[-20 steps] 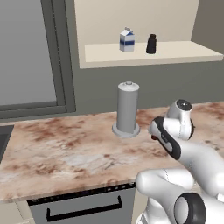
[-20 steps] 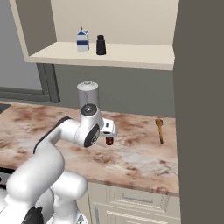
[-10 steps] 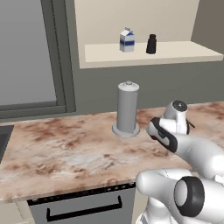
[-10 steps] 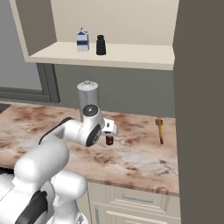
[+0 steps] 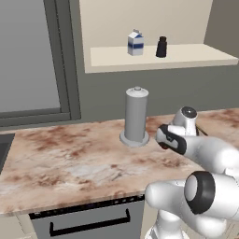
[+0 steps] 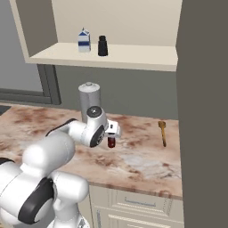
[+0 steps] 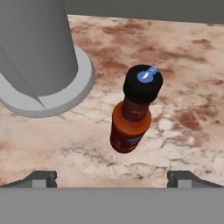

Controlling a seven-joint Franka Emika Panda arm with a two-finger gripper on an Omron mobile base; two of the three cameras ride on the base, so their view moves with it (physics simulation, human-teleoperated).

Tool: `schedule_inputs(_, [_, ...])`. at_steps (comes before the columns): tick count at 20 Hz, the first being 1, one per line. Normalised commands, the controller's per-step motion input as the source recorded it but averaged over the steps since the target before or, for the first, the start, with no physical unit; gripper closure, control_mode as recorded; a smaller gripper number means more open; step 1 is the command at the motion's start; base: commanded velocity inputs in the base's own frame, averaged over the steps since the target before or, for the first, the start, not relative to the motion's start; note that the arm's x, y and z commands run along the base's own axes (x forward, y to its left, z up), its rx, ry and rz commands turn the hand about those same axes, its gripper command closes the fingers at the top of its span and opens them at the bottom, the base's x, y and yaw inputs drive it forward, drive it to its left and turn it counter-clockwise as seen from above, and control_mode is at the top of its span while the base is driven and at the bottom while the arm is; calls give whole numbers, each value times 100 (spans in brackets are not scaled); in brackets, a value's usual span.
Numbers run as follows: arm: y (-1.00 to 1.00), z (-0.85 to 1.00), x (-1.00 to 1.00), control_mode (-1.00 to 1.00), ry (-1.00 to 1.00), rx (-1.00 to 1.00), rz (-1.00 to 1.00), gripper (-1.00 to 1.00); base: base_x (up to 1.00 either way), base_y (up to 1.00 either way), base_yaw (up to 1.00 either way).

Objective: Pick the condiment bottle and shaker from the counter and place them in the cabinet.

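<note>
The tool [image 7: 112,178] hangs over the bottle [image 7: 133,111], looking down on its black cap. Its two fingertips [image 7: 40,178] stand wide apart, with nothing between them: the tool is open and holds nothing.

The bottle stands upright on the table [image 5: 70,163], just beside the round base of the grey cylinder [image 5: 136,115] but apart from it. In the right base view the bottle [image 6: 111,142] shows just below the hand. The fingers straddle the bottle so that closing them would pinch it from both sides. The cylinder sits close on one side, so the finger on that side has the least room.

The shaker [image 5: 161,47] already stands on the cabinet [image 5: 186,55] shelf, beside the milk carton [image 5: 135,43]. Judged from this, half of the task is done and the bottle is the remaining item. The step in hand appears to be the approach to grasp it.

A wooden spoon [image 6: 163,132] lies on the table, well apart from the bottle.
</note>
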Motion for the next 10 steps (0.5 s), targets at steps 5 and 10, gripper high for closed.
schedule_inputs(5, [-9,-8,8,-100,0,0,0,-100,0,0,0])
schedule_inputs(10, [-6,-13,17,-100,0,0,0,-100,0,0,0])
